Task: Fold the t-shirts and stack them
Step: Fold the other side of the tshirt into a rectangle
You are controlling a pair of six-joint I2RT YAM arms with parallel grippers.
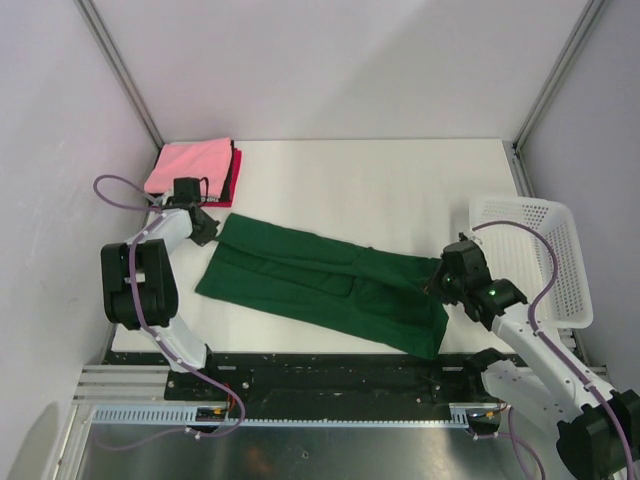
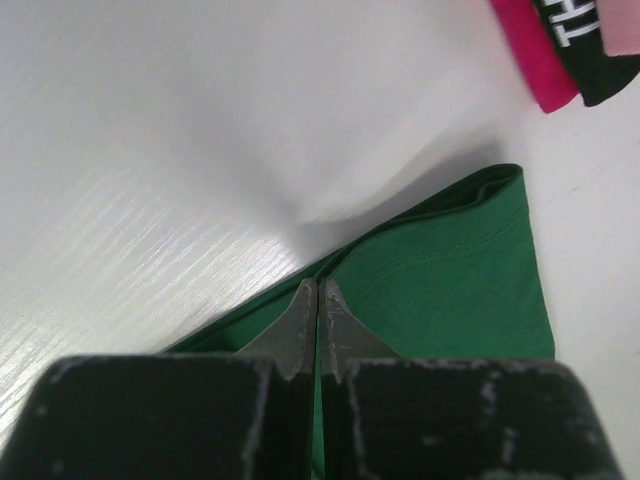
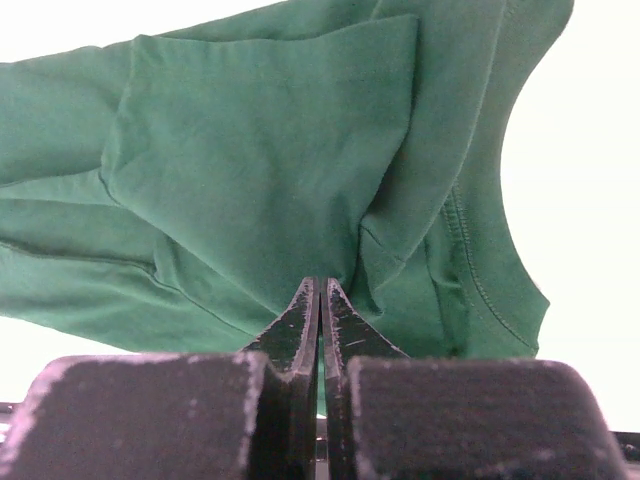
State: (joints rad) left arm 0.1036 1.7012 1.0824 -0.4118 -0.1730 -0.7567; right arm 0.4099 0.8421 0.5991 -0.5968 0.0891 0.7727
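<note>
Both angled down over the table (image 1: 400,180), the left gripper (image 1: 205,228) and right gripper (image 1: 445,278) each pinch an end of the green t-shirt (image 1: 320,285) stretched diagonally mid-table (folded stack (image 1: 195,165) sits far left).

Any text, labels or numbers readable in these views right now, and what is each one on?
"TH": white capitals on the black folded shirt in the stack, seen in the left wrist view. They are tilted and cut off by the frame edge, so the rest is unreadable.
Nothing readable on the green t-shirt or the basket.
</note>
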